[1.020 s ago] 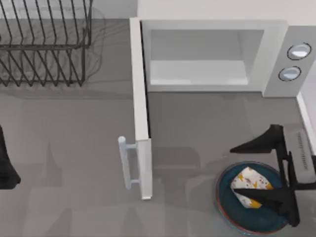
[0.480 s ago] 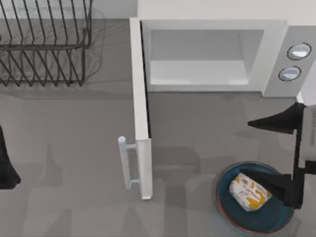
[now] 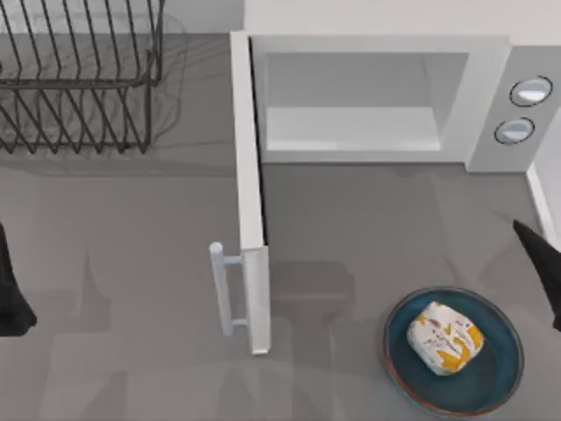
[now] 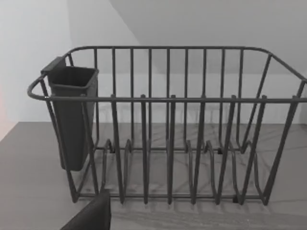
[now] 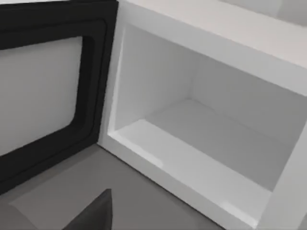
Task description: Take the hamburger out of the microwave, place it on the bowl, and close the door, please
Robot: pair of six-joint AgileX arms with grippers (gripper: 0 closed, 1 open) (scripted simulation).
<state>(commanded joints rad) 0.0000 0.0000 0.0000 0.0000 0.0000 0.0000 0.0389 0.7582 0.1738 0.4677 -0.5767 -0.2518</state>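
The hamburger (image 3: 445, 338) lies in the blue bowl (image 3: 399, 364) at the front right of the table, with nothing touching it. The microwave (image 3: 377, 96) stands at the back, its cavity (image 5: 201, 139) bare. Its door (image 3: 249, 175) is swung fully open toward the front, the bar handle (image 3: 223, 289) on its left face and the dark-framed window (image 5: 43, 91) facing the cavity. My right gripper (image 3: 542, 272) is open at the right edge, up and to the right of the bowl, one finger (image 5: 93, 215) showing. My left gripper (image 3: 10, 294) stays parked, open, at the left edge.
A black wire rack (image 3: 79, 79) stands at the back left, with a dark cup holder (image 4: 72, 115) hung on one end. The open door juts out across the table's middle. Bare grey table lies between the door and my left arm.
My right gripper has pulled back to the right, off the bowl, and has left the hamburger lying in it. The left arm and the door have not moved.
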